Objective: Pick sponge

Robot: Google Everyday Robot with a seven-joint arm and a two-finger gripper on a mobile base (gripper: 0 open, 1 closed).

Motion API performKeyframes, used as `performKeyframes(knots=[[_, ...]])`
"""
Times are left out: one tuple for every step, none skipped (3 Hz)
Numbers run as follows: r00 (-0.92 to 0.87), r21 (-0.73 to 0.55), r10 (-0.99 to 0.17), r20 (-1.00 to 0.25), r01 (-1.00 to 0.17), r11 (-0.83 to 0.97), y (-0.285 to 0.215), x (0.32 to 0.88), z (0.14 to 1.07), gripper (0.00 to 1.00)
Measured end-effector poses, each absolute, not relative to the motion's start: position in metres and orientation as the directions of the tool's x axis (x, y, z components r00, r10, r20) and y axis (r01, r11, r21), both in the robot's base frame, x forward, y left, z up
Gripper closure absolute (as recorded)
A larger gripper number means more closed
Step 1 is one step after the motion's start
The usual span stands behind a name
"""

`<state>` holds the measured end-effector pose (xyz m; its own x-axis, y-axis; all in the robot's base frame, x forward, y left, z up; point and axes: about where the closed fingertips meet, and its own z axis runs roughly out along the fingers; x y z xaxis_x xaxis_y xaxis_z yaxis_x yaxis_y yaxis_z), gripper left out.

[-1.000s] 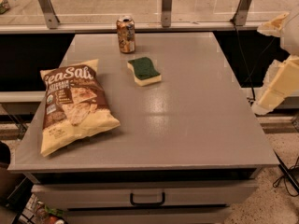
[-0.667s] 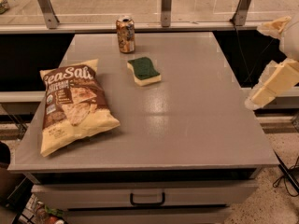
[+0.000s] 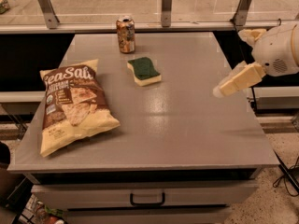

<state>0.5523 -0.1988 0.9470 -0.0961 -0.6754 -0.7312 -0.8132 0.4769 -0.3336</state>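
The sponge lies flat on the grey table, back of centre, with its dark green top up over a pale yellow base. My gripper is cream-coloured and hangs above the table's right edge, pointing down and left. It is well to the right of the sponge and apart from it. Nothing shows in its grasp.
A large Sea Salt chip bag lies on the table's left side. A drink can stands upright just behind and left of the sponge. A railing with glass runs behind the table. A drawer handle shows below the front edge.
My gripper has moved left and a little down, from beside the table's right edge to over it. The sponge, can and bag have not moved.
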Motion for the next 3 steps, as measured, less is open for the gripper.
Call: performKeyframes(knots=[[-0.124, -0.276, -0.592, -0.796, -0.796, 0.538, -0.182, 0.575, 0.936, 0.00], [-0.161, -0.216, -0.509, -0.846, -0.768, 0.603, -0.162, 0.591, 0.932, 0.00], [-0.160, -0.216, -0.508, -0.846, -0.770, 0.601, -0.160, 0.592, 0.931, 0.00]])
